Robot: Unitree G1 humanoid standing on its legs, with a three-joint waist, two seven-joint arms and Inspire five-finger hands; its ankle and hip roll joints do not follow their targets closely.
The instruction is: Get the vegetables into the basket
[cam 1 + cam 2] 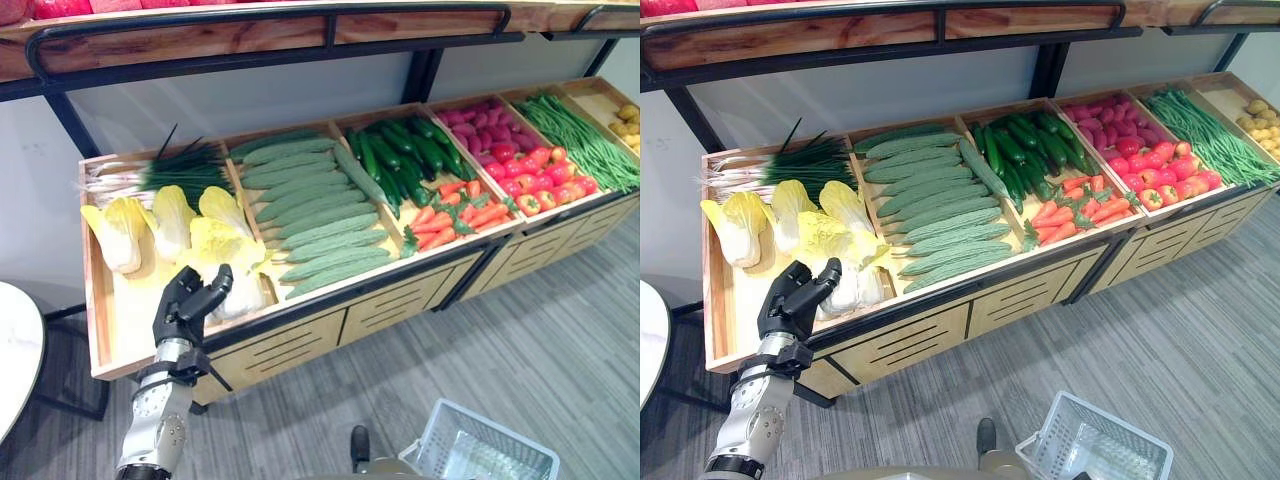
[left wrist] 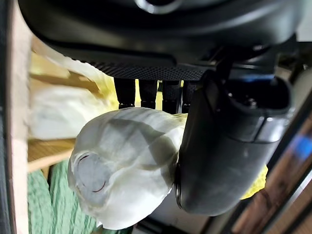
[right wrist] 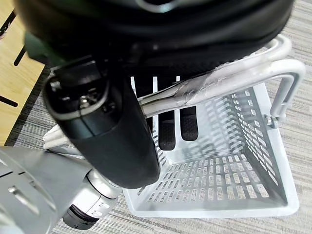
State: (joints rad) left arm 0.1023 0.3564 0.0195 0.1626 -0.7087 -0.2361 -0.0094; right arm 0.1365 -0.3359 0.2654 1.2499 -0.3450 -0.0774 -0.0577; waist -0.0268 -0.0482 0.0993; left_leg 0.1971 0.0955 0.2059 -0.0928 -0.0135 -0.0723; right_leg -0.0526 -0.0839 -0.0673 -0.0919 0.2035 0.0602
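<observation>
1. Along the wooden display stand [image 1: 300, 335], a row of tilted compartments held the produce, and the leftmost one carried napa cabbages [image 1: 165, 225] with a bundle of green onions [image 1: 160, 172] behind them

2. At the front of that leftmost compartment, the left hand [image 1: 187, 303] reached in over a pale white-stemmed cabbage [image 2: 122, 161]; in the left wrist view its thumb and fingers [image 2: 146, 92] were curled round the cabbage's white base, grasping it

3. Whether that cabbage was lifted clear of the tray floor or rested on it could not be told, since the hand covered the contact

4. Next compartment to the right held long ridged light-green gourds [image 1: 310, 220], probably loofahs, stacked in rows

5. Beyond them lay dark cucumbers [image 1: 400, 150] with carrots [image 1: 450, 215] in front, then purple sweet potatoes [image 1: 470, 125] behind red apples or tomatoes, then long green beans [image 1: 585, 140], and some small yellowish potatoes [image 1: 628, 125] at the far right end

6. Down on the grey floor, the white plastic basket [image 1: 490, 450] stood in front of the stand, well apart from the cabbage

7. Seen from the right wrist view, the right hand [image 3: 168, 129] was clenched round the basket's plastic handle [image 3: 219, 87], fingers hooked under the bar and the mesh walls [image 3: 253, 141] hanging below it
</observation>
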